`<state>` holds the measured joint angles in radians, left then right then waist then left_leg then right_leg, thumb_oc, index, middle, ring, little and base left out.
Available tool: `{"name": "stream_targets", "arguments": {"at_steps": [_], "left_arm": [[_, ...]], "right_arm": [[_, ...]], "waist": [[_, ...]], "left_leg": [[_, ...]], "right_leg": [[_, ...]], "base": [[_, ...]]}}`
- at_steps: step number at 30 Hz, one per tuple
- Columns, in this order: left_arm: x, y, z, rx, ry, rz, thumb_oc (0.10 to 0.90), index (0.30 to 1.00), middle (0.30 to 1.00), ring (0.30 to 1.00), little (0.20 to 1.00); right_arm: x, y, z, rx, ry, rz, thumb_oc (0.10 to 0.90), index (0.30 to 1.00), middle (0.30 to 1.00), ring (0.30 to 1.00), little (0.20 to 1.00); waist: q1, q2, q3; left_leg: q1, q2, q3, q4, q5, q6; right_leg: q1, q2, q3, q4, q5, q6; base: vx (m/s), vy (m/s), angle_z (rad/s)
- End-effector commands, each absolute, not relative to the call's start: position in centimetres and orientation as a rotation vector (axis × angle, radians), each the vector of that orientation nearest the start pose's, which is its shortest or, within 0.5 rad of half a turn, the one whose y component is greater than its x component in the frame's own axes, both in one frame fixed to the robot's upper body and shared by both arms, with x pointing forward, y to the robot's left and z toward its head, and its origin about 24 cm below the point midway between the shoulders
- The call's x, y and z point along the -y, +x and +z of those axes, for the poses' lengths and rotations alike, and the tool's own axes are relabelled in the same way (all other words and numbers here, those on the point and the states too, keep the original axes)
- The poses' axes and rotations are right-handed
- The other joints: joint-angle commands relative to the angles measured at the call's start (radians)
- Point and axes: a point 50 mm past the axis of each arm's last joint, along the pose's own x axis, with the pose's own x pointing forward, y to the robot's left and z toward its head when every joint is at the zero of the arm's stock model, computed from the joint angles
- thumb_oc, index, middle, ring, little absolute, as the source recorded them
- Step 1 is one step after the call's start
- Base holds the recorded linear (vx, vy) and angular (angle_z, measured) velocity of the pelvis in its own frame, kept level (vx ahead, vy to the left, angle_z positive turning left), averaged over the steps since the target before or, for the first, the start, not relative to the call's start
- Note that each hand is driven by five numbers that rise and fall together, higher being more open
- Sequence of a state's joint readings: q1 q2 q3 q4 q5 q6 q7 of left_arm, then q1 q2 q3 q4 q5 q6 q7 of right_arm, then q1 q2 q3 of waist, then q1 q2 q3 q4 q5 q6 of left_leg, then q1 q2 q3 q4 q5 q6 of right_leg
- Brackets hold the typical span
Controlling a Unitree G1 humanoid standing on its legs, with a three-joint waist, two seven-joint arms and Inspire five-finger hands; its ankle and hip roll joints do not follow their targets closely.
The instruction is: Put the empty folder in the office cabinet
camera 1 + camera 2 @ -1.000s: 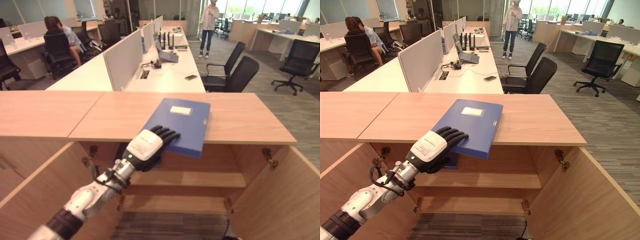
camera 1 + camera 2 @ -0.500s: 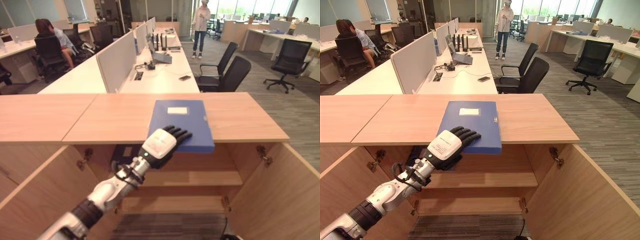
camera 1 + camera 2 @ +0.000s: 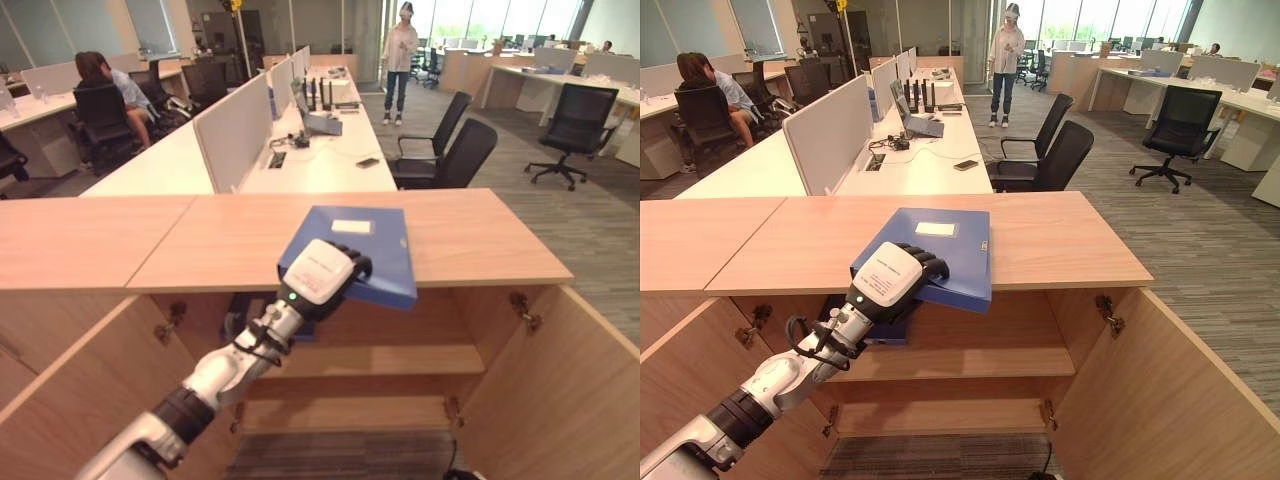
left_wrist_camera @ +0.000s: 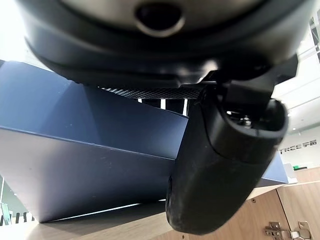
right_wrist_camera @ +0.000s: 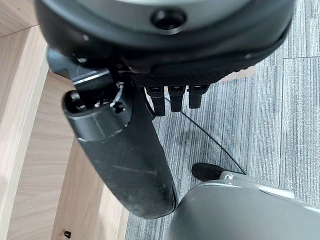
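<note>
A blue folder [image 3: 372, 243] with a white label lies on the wooden cabinet top [image 3: 200, 240], its near end jutting past the front edge and tilted up a little. My left hand [image 3: 321, 271] reaches up from the lower left and is shut on that near end, fingers curled over the cover. In the left wrist view the thumb [image 4: 220, 165] sits in front of the folder's near side. My right hand [image 5: 125, 150] hangs over grey carpet beside a wooden panel, fingers relaxed and holding nothing.
Below the top, the cabinet stands with both doors [image 3: 560, 380] swung wide and a shelf [image 3: 400, 358] inside. A dark folder [image 3: 890, 328] lies flat at the shelf's left. Desks, chairs and people fill the office beyond.
My left hand's fingers, flat on the folder before, have curled onto its near end. The folder has turned slightly and its near end has risen. The camera has shifted.
</note>
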<state>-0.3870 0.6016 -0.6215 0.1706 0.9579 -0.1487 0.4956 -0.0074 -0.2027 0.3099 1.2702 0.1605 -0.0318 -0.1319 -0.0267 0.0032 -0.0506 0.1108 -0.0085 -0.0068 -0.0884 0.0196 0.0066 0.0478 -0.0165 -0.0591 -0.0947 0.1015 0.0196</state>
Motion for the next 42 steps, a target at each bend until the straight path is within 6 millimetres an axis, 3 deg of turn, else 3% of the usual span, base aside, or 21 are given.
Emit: {"name": "stream_targets", "arguments": {"at_steps": [1, 6, 11, 12, 13, 15, 16, 17, 18, 19, 22, 23, 24, 26, 27, 35, 36, 42], "left_arm": [[-14.7, 29.6, 7.8, 0.647, 1.496, -0.166, 0.4, 0.3, 0.3, 0.3, 0.3], [-14.7, 29.3, 8.4, 0.665, 1.454, -0.138, 0.4, 0.3, 0.3, 0.3, 0.3], [-14.3, 29.0, 10.8, 0.743, 1.369, -0.111, 0.4, 0.3, 0.3, 0.3, 0.3], [-13.6, 28.5, 11.6, 0.762, 1.3, -0.151, 0.4, 0.3, 0.3, 0.3, 0.3], [-12.9, 26.8, 13.0, 0.765, 1.078, -0.229, 0.4, 0.3, 0.3, 0.3, 0.3], [-13.1, 26.6, 13.1, 0.758, 1.077, -0.23, 0.4, 0.3, 0.3, 0.3, 0.3], [-12.9, 24.7, 14.2, 0.747, 0.833, -0.286, 0.4, 0.3, 0.3, 0.3, 0.3], [-13.4, 23.9, 14.4, 0.718, 0.737, -0.293, 0.4, 0.3, 0.3, 0.3, 0.3], [-13.9, 22.8, 15.2, 0.687, 0.452, -0.299, 0.4, 0.3, 0.3, 0.3, 0.3], [-14.0, 22.8, 15.2, 0.684, 0.451, -0.299, 0.4, 0.3, 0.3, 0.3, 0.3], [-16.0, 22.2, 16.9, 0.677, 0.128, -0.267, 0.4, 0.3, 0.3, 0.3, 0.3], [-16.0, 22.2, 16.9, 0.677, 0.128, -0.267, 0.4, 0.3, 0.3, 0.3, 0.3], [-17.5, 21.9, 17.5, 0.68, -0.02, -0.22, 0.4, 0.3, 0.3, 0.3, 0.3], [-18.0, 21.8, 17.7, 0.686, -0.07, -0.203, 0.4, 0.3, 0.3, 0.3, 0.3], [-19.1, 21.2, 18.5, 0.721, -0.215, -0.201, 0.4, 0.3, 0.3, 0.3, 0.3], [-20.0, 21.2, 19.5, 0.775, -0.551, -0.334, 0.4, 0.3, 0.3, 0.3, 0.3], [-20.2, 21.4, 19.3, 0.772, -0.636, -0.347, 0.4, 0.3, 0.3, 0.3, 0.3], [-20.2, 21.7, 17.2, 0.667, -0.789, -0.338, 0.4, 0.3, 0.3, 0.3, 0.3]], "right_arm": [[21.4, 11.1, -16.1, -1.141, -0.347, -0.074, 0.8, 0.9, 0.9, 0.9, 0.9], [21.2, 11.3, -16.1, -1.137, -0.343, -0.071, 0.8, 0.9, 0.9, 0.9, 0.9], [20.9, 11.7, -16.0, -1.126, -0.327, -0.074, 0.8, 0.9, 0.9, 0.9, 0.9], [20.9, 11.8, -15.9, -1.119, -0.315, -0.083, 0.8, 0.9, 0.9, 0.9, 0.9], [21.1, 12.0, -15.9, -1.114, -0.301, -0.098, 0.8, 0.9, 0.9, 0.9, 0.9], [21.1, 11.9, -15.9, -1.115, -0.304, -0.094, 0.8, 0.9, 0.9, 0.9, 0.9], [21.1, 12.1, -15.8, -1.104, -0.273, -0.107, 0.8, 0.9, 0.9, 0.9, 0.9], [21.1, 12.0, -15.8, -1.104, -0.262, -0.104, 0.8, 0.9, 0.9, 0.9, 0.9], [21.0, 12.3, -15.7, -1.091, -0.235, -0.105, 0.8, 0.9, 0.9, 0.9, 0.9], [21.0, 12.2, -15.7, -1.092, -0.235, -0.104, 0.8, 0.9, 0.9, 0.9, 0.9], [21.0, 13.5, -15.2, -1.033, -0.15, -0.129, 0.8, 0.9, 0.9, 0.9, 0.9], [21.0, 13.5, -15.2, -1.034, -0.15, -0.128, 0.8, 0.9, 0.9, 0.9, 0.9], [20.9, 14.5, -14.8, -0.986, -0.076, -0.147, 0.8, 0.9, 0.9, 0.9, 0.9], [21.0, 15.0, -14.5, -0.959, -0.051, -0.154, 0.8, 0.9, 0.9, 0.9, 0.9], [20.7, 16.3, -13.7, -0.883, 0.052, -0.161, 0.8, 0.9, 0.9, 0.9, 0.9], [18.9, 18.4, -12.2, -0.737, 0.286, -0.144, 0.8, 0.9, 0.9, 0.9, 0.9], [17.6, 19.2, -11.2, -0.678, 0.341, -0.077, 0.8, 0.9, 0.9, 0.9, 0.9], [17.0, 20.7, -8.3, -0.538, 0.372, 0.047, 0.8, 0.9, 0.9, 0.9, 0.9]], "waist": [[-0.001, -0.043, 0.004], [0.001, -0.043, 0.002], [0.007, -0.044, 0.003], [0.008, -0.043, 0.005], [0.013, -0.043, 0.009], [0.01, -0.042, 0.007], [0.017, -0.041, 0.014], [0.016, -0.038, 0.012], [0.021, -0.036, 0.017], [0.02, -0.035, 0.015], [0.026, -0.03, 0.023], [0.026, -0.03, 0.023], [0.033, -0.027, 0.027], [0.036, -0.026, 0.029], [0.046, -0.026, 0.032], [0.046, -0.023, 0.037], [0.043, -0.025, 0.038], [0.038, -0.032, 0.042]], "left_leg": [[0.011, 0.007, 0.04, 0.001, -0.094, -0.035], [0.014, 0.007, 0.036, 0.001, -0.103, -0.034], [0.009, 0.005, 0.034, 0.001, -0.092, -0.034], [0.008, 0.004, 0.032, 0.001, -0.092, -0.033], [0.006, 0.003, 0.029, 0.001, -0.089, -0.032], [0.007, 0.004, 0.03, 0.001, -0.089, -0.032], [0.004, 0.004, 0.028, 0.001, -0.087, -0.032], [0.009, 0.004, 0.026, 0.001, -0.097, -0.032], [0.004, 0.002, 0.028, 0.001, -0.086, -0.032], [0.009, 0.003, 0.027, 0.001, -0.095, -0.033], [0.009, 0.003, 0.026, 0.001, -0.092, -0.034], [0.009, 0.003, 0.026, 0.001, -0.092, -0.034], [0.009, 0.002, 0.023, 0.001, -0.09, -0.035], [0.008, 0.002, 0.022, 0.001, -0.088, -0.036], [0.007, 0.002, 0.018, 0.001, -0.085, -0.038], [0.009, 0.003, 0.021, 0.001, -0.083, -0.044], [0.01, 0.005, 0.023, 0.001, -0.082, -0.045], [0.007, 0.004, 0.025, 0.001, -0.079, -0.046]], "right_leg": [[0.06, -0.029, -0.011, 0.007, -0.115, 0.079], [0.065, -0.029, -0.01, 0.007, -0.123, 0.079], [0.062, -0.031, -0.014, 0.007, -0.115, 0.078], [0.062, -0.032, -0.015, 0.007, -0.115, 0.077], [0.06, -0.033, -0.016, 0.007, -0.112, 0.076], [0.06, -0.032, -0.016, 0.007, -0.111, 0.076], [0.058, -0.034, -0.018, 0.007, -0.109, 0.076], [0.062, -0.033, -0.017, 0.007, -0.116, 0.077], [0.057, -0.036, -0.02, 0.007, -0.107, 0.077], [0.062, -0.035, -0.019, 0.007, -0.114, 0.078], [0.065, -0.036, -0.025, 0.007, -0.113, 0.079], [0.065, -0.036, -0.025, 0.007, -0.113, 0.079], [0.067, -0.038, -0.03, 0.007, -0.113, 0.079], [0.067, -0.038, -0.031, 0.007, -0.113, 0.079], [0.07, -0.038, -0.036, 0.007, -0.115, 0.078], [0.073, -0.037, -0.039, 0.007, -0.117, 0.076], [0.073, -0.036, -0.036, 0.007, -0.117, 0.075], [0.07, -0.035, -0.034, 0.007, -0.115, 0.075]], "base": [[0.0, 0.0, 0.0], [0.01, 0.002, 0.0], [0.0, 0.0, 0.0], [0.0, 0.0, 0.0], [0.0, 0.0, 0.0], [0.0, 0.0, 0.0], [0.03, 0.009, 0.04], [-0.01, 0.014, 0.04], [0.03, 0.011, 0.1], [-0.04, 0.008, 0.07], [0.01, 0.008, 0.14], [-0.01, 0.01, 0.14], [0.0, 0.0, 0.0], [0.0, 0.0, 0.0], [-0.01, 0.0, 0.04], [0.0, 0.0, 0.04], [0.0, 0.0, 0.0], [0.0, -0.006, -0.02]]}}
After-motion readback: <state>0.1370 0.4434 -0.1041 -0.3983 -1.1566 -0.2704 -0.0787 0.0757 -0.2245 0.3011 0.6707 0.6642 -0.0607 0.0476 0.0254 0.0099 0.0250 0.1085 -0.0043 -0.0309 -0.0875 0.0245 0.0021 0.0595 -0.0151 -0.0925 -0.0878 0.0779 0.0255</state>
